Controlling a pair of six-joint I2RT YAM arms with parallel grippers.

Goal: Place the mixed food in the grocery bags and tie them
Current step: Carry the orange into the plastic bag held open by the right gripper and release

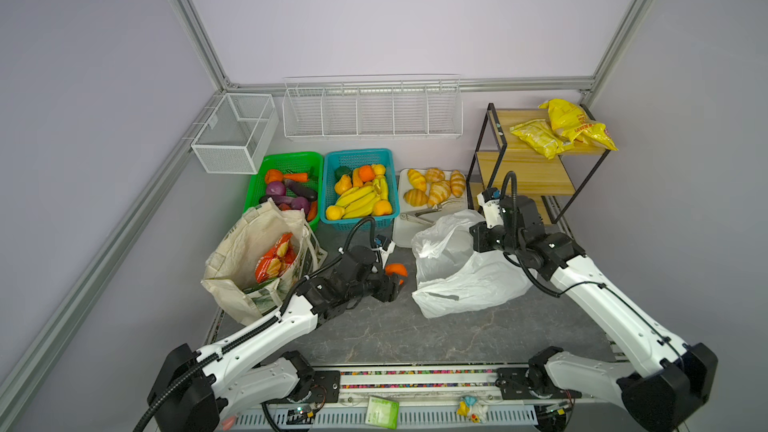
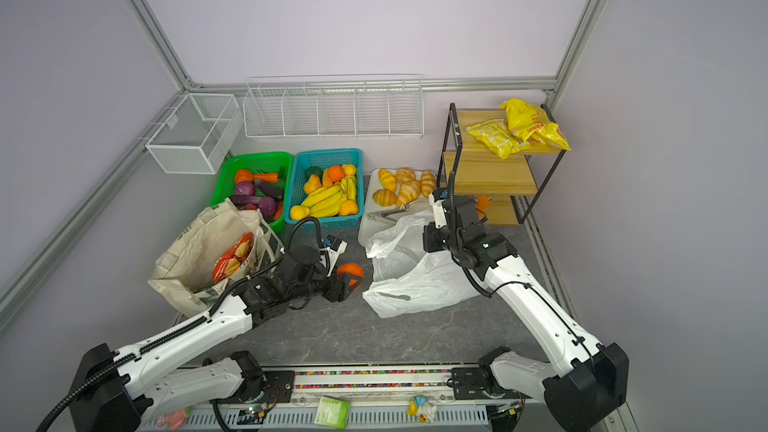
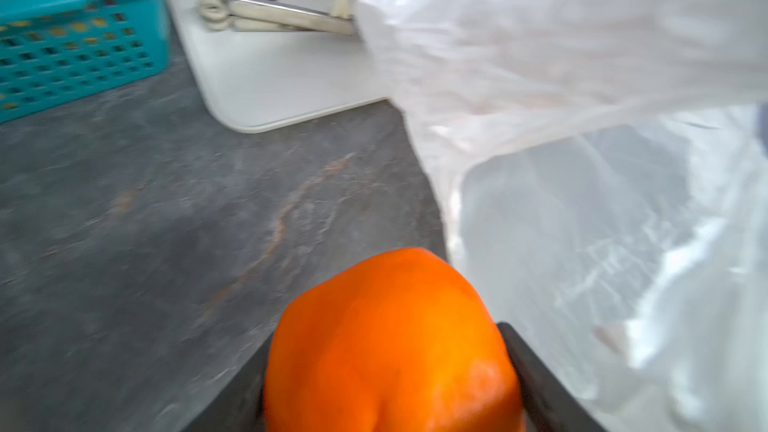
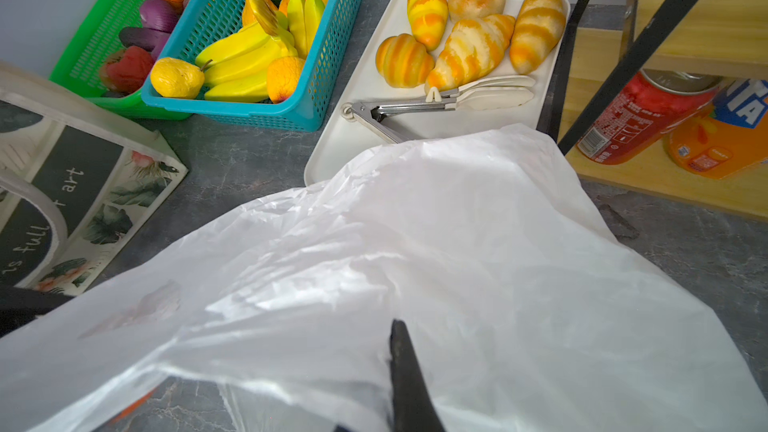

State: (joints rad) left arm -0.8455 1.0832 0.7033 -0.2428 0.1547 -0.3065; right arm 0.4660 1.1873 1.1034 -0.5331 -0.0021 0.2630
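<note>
One orange fruit [image 3: 390,326] sits within left end effector [image 3: 392,392], seemingly gripped.

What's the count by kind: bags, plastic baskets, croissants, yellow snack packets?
Bags: 2, canvas tote and plastic bag
Plastic baskets: 2, green basket and teal basket
Croissants: 5
Yellow snack packets: 2
Total: 11

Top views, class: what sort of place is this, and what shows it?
Probably a robotics lab bench staged as a grocery stall: an aluminium frame around it, two robot arms at the front, and a teal basket of toy fruit.
</note>
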